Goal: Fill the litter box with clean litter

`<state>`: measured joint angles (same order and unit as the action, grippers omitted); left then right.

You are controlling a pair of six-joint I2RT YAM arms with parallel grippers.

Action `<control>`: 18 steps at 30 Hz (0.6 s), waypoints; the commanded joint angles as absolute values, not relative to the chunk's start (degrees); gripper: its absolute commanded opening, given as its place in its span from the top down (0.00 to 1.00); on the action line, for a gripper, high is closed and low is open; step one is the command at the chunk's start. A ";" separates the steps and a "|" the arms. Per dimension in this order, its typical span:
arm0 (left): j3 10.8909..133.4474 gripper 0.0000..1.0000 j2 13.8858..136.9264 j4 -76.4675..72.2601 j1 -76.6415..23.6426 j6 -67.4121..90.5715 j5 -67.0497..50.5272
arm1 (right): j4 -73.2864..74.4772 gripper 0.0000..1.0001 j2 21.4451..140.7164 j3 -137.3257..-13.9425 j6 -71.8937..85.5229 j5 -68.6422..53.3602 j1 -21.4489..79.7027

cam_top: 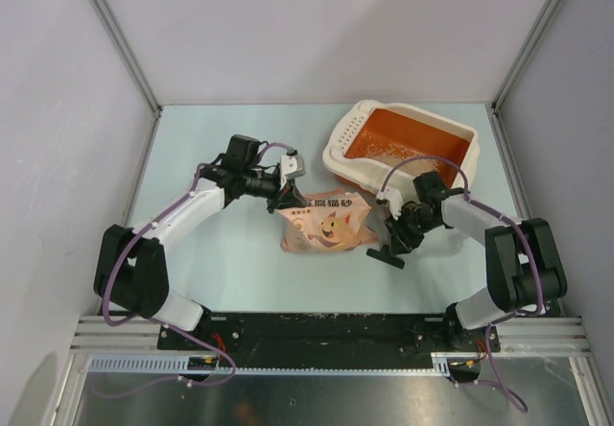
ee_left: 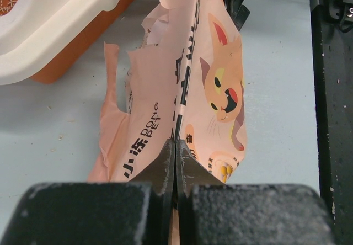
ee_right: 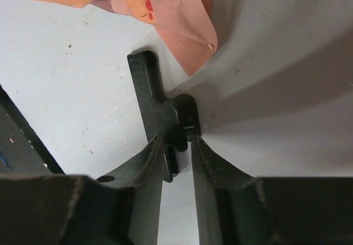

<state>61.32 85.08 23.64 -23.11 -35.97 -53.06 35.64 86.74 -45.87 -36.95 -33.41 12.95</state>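
While your left gripper (ee_left: 175,145) pinches the 9 o'clock edge of the pink bag (cam_top: 326,226), the litter box (cam_top: 338,157) sits at its 1 o'clock, nearer your right gripper (ee_right: 176,140), whose jaws narrowly straddle a black bar (ee_right: 146,90); you cannot tell whether they grip it.

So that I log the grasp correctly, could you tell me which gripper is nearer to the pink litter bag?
Left. The left gripper is clamped on the pink bag's edge; the right gripper sits just past its right corner, over a black tool.
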 commanded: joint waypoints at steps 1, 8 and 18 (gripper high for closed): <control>62.23 1.00 82.53 23.99 -23.47 -35.24 -52.91 | 36.64 0.73 86.31 -45.97 -39.02 -34.89 13.62; 63.28 1.00 83.93 23.91 -23.55 -35.33 -53.44 | 42.00 1.00 82.45 -47.46 -40.86 -38.23 13.62; 65.48 0.99 85.43 23.91 -23.55 -35.07 -53.61 | 63.45 1.00 64.44 -54.58 -52.20 -40.60 16.08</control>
